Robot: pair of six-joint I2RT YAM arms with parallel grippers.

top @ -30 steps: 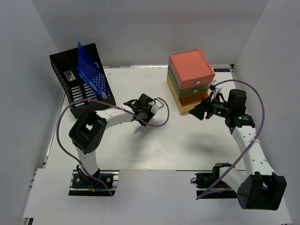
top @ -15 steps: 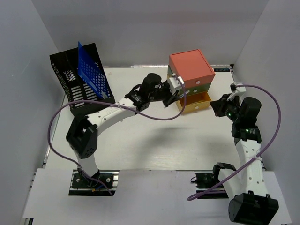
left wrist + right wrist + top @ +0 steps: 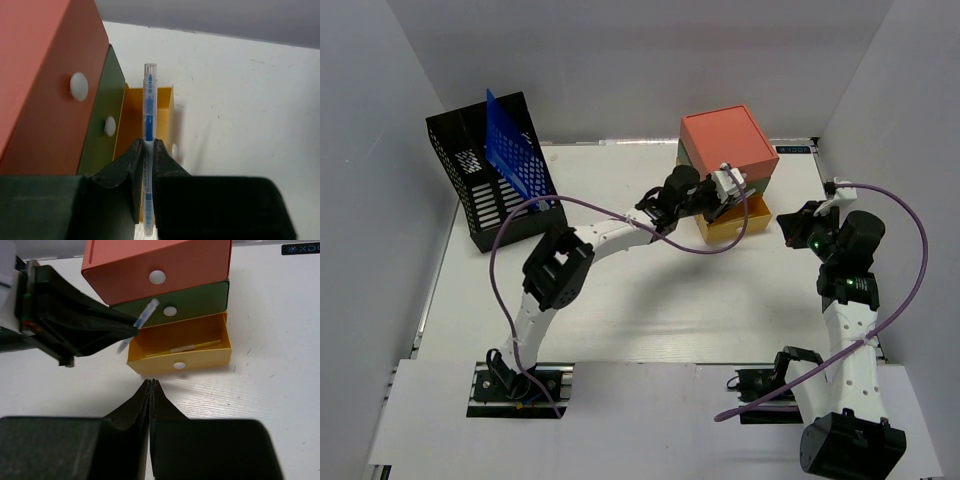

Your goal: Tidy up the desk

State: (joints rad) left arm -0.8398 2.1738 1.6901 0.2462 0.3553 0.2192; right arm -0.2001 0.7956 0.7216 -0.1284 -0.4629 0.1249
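Note:
The desk [image 3: 620, 300] is a wide white tabletop. A stacked drawer box stands at its back right, with an orange drawer [image 3: 725, 145], a green drawer [image 3: 200, 302] and a yellow drawer [image 3: 732, 228] that is pulled open. My left gripper [image 3: 725, 195] is shut on a blue pen [image 3: 148, 110]. The pen points out over the open yellow drawer [image 3: 131, 120]. It also shows in the right wrist view as the blue pen [image 3: 145, 315]. My right gripper [image 3: 151, 382] is shut and empty, a little in front of the yellow drawer's front wall [image 3: 180, 364]. A thin yellow stick [image 3: 185, 347] lies inside the drawer.
A black mesh file rack [image 3: 490, 190] with a blue folder [image 3: 515, 155] in it stands at the back left. White walls enclose the desk on three sides. Purple cables loop off both arms.
My left arm has swung from mid-desk to the drawer box, carrying the pen. My right gripper has shut and drawn back to the right, away from the yellow drawer.

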